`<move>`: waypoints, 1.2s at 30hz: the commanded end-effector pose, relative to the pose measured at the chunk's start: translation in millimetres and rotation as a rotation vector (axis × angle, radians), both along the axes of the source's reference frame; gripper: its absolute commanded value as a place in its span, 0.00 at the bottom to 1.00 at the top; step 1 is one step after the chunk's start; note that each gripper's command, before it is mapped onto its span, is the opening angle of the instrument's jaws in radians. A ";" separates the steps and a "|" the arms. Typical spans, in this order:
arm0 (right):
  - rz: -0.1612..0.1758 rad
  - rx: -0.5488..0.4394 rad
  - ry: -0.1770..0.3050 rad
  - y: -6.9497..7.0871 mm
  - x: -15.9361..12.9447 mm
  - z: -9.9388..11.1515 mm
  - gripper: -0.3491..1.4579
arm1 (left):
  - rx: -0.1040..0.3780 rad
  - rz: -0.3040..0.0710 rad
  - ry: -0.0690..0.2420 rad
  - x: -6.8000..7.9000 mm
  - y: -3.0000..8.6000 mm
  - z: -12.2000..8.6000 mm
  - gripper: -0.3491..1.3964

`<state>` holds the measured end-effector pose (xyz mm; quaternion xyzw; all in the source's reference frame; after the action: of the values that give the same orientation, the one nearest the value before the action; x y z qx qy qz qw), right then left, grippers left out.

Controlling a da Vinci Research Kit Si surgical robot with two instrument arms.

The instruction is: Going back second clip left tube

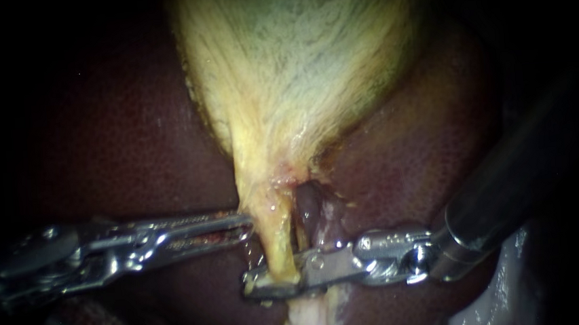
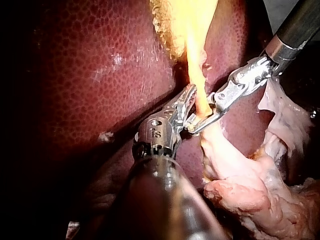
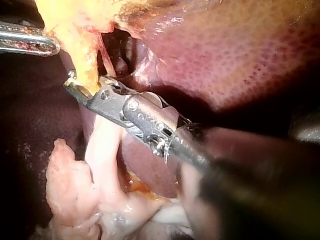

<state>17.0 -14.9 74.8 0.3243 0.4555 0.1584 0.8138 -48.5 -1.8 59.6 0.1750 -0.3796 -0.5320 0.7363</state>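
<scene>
Withdrawal step: your right instrument [image 1: 261, 287], jaws narrowly parted astride left tube [image 1: 275, 235]; back straight out (no dragging tube). Left instrument [image 1: 243, 225] closed, empty.

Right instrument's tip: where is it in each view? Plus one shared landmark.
Endoscope view: the right instrument comes in from the right, its tip at the yellow tube.
Left wrist view: its tip lies just ahead of the left instrument, at the tube.
Right wrist view: its own tip is at the tube.
Landmark: the yellow tube.
</scene>
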 end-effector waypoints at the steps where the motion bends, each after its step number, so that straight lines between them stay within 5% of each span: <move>1: 0.000 0.000 0.000 0.0 0.0 0.0 0.00 | 0.000 0.000 0.000 0.0 0.0 0.0 0.07; 9: 0.000 0.000 0.003 -0.1 0.0 -0.1 0.00 | 0.000 0.000 0.000 0.0 0.0 0.0 0.07; 14: 0.023 0.006 0.044 -0.1 0.3 -0.2 0.37 | 0.000 0.000 0.000 0.1 0.0 0.0 0.07; 18: 0.019 -0.065 0.120 0.0 0.8 -0.1 0.47 | 0.000 0.000 0.000 0.1 0.0 -0.1 0.07; 23: -0.016 -0.178 0.175 0.3 1.3 0.3 0.52 | 0.000 0.000 0.000 0.0 -0.1 -0.2 0.07; 36: -0.049 -0.255 0.206 1.7 0.5 2.0 0.52 | 0.000 -0.001 0.000 0.0 -0.3 -0.5 0.06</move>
<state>17.5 -13.2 76.8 0.2434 0.5453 0.0449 0.8008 -48.5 -2.0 59.0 0.1750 -0.3795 -0.5323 0.7362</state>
